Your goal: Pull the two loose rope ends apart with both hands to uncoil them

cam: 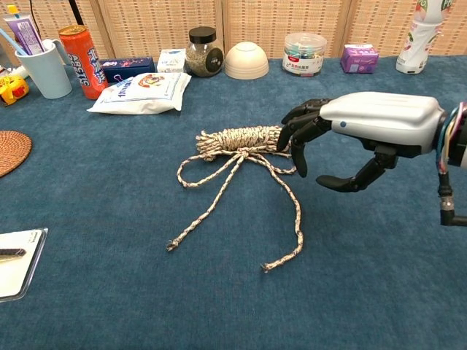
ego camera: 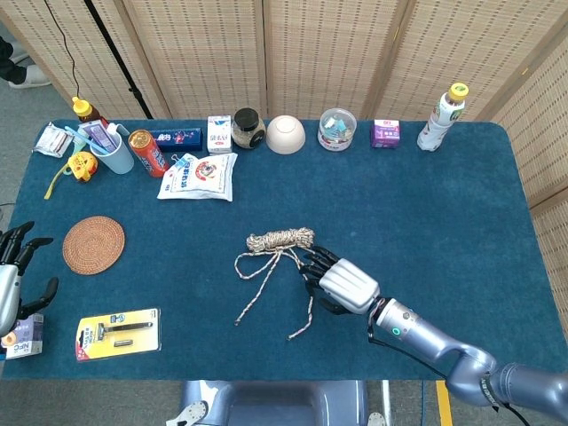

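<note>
Table (ego camera: 426, 204): blue cloth top, woven screens behind it.
Right arm (ego camera: 444, 342): reaches in from the lower right, silver forearm angled toward the table centre.
Right hand (ego camera: 342, 282): hovers at the right edge of the rope bundle, fingers (cam: 299, 131) spread and curved down, thumb apart below them; nothing in its grasp. Fingertips lie just beside the right loop; whether they touch it, cannot tell.
Left hand (ego camera: 11, 275): at the far left table edge, head view only, fingers apart, holding nothing, well apart from the rope.
Rope (ego camera: 280, 240): near table centre, short coiled bundle tied in a bow; two loops at the sides, two loose ends trailing toward the near edge.
Left rope end (cam: 172, 246): lies flat, runs down and left from the knot.
Right rope end (cam: 267, 267): lies flat, curves down from the knot, below the right hand.
Back row: white pouch (ego camera: 199, 176), pale bowl (ego camera: 286, 134), blue cup (ego camera: 111, 151), red can (ego camera: 147, 152), dark jar (ego camera: 248, 129), bottle (ego camera: 441, 116).
Left side: round woven coaster (ego camera: 93, 244), carded razor pack (ego camera: 118, 333) nearer the front edge.
</note>
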Controlling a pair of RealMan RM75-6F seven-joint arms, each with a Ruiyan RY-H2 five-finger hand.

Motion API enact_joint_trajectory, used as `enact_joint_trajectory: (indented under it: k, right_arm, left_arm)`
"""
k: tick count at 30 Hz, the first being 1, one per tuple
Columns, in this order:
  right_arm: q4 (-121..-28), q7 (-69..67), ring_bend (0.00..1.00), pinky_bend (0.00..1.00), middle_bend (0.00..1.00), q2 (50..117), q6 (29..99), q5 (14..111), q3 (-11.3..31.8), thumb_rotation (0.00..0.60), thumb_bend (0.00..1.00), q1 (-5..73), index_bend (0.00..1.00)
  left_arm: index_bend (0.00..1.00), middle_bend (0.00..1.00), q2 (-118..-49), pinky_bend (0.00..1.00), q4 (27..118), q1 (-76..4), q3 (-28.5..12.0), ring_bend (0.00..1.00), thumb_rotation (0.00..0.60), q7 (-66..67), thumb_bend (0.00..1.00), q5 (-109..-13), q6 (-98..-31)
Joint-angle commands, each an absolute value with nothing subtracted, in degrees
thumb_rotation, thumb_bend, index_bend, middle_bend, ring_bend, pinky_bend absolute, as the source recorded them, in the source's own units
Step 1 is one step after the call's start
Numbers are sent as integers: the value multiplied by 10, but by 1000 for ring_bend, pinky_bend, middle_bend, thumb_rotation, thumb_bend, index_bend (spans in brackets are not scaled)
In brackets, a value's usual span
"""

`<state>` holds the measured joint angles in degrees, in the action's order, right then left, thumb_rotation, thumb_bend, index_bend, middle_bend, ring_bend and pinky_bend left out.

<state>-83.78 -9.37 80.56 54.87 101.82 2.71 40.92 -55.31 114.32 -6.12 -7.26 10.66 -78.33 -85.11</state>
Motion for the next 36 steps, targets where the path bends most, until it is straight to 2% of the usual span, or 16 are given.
enact_joint_trajectory:
  k: [1,13,36]
  right_arm:
    - [-819,-91,82,1,237,823,549,1019,20,600,475,415,469]
    - [-745,-77,82,1,237,882,544,1024,-3,600,476,437,474]
    - [-709,-71,81,1,236,913,535,1014,-25,600,480,470,488]
  left_arm:
    - [247,96,-552,0,1144,-61,-72,77,600,106,348,-784,-851]
    - [247,96,-543,0,1146,-60,-68,77,600,95,348,-787,-853]
    - [247,96,-536,0,1147,-55,-65,77,600,86,347,-788,-862]
